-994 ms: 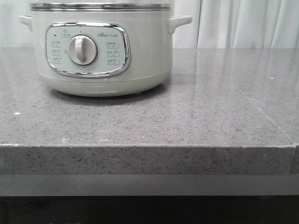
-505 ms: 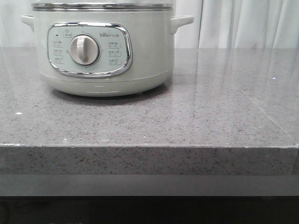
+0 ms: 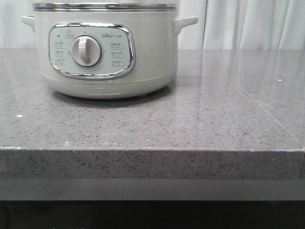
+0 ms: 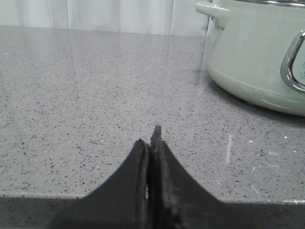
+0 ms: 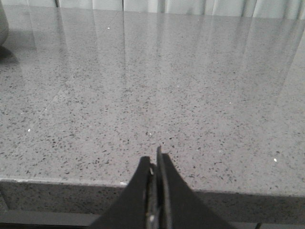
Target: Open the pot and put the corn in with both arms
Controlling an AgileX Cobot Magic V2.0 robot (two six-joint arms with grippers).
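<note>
The pot (image 3: 152, 52), a large pale-green cooker with a chrome-framed panel and white dial (image 3: 86, 51), stands at the back left of the grey stone counter (image 3: 200, 119); its top is cut off by the frame. The left wrist view catches one side of the pot (image 4: 252, 57). My left gripper (image 4: 149, 140) is shut, empty, at the counter's front edge, well short of the pot. My right gripper (image 5: 154, 162) is also shut with nothing in it, over the front edge on the right. Neither gripper shows in the front view. The corn is out of view.
White curtains (image 3: 252, 24) hang behind the counter. The counter's front edge (image 3: 152, 150) drops to a darker ledge below. Bare speckled stone (image 5: 167, 86) stretches to the right of the pot.
The pot sits a few pixels further right in the front view than a second ago. Nothing else differs.
</note>
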